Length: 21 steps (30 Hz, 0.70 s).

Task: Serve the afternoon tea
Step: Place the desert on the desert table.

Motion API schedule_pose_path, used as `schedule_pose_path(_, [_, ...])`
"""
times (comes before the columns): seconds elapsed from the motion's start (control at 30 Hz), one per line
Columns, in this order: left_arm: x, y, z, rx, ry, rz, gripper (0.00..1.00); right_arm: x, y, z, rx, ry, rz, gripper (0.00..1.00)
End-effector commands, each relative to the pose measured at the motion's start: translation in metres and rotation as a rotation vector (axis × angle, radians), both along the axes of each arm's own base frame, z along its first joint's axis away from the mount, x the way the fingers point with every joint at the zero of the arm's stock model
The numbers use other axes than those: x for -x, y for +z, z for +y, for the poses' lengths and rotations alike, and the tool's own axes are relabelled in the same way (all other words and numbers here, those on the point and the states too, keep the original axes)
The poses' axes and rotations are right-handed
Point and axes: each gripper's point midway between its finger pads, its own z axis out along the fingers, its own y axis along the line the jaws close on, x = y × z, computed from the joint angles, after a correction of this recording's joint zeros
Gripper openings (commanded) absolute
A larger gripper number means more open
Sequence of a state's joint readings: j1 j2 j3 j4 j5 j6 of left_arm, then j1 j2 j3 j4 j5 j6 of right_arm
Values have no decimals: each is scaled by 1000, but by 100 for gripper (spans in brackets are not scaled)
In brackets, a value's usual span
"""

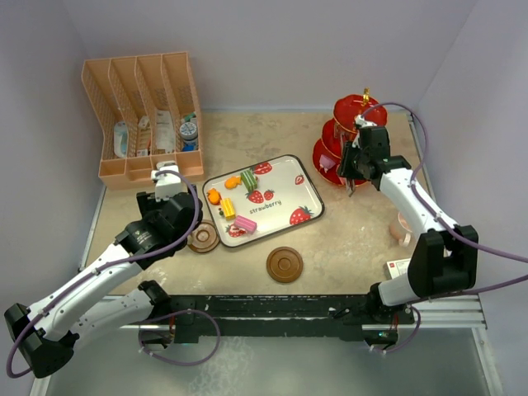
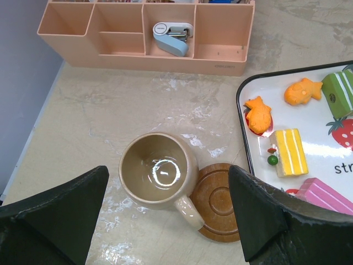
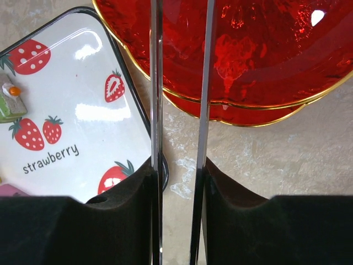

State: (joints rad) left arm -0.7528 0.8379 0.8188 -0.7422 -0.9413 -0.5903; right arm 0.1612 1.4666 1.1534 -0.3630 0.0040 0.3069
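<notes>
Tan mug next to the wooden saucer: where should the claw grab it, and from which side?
Probably the rim, from straight above: the tan mug stands upright and empty, so its wall can be pinched on the side opposite the handle, which points toward the saucer.

The left arm (image 1: 87, 280), at lower left of the overhead frame, and the right arm (image 1: 410, 195), at right, are built of white shell links joined by black cylindrical joints. A grey-purple cable (image 1: 198, 213) loops along each. The mounting rail (image 1: 272, 318) across the bottom is black. The left gripper (image 2: 168, 170) has matte black, wedge-shaped fingers (image 2: 66, 215).
</notes>
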Motion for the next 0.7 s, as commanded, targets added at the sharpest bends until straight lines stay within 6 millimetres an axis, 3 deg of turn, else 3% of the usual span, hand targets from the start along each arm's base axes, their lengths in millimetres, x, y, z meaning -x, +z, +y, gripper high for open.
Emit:
schedule_pose_path(0.0, [-3, 14, -2, 37, 1, -40, 87, -1, 23, -2, -12, -10, -55, 33])
schedule_pose_path(0.4, [-3, 14, -2, 37, 0, -39, 87, 1, 18, -15, 48, -53, -26, 31])
schedule_pose_path(0.67, [-3, 14, -2, 39, -2, -41, 87, 4, 23, -7, 11, -22, -48, 33])
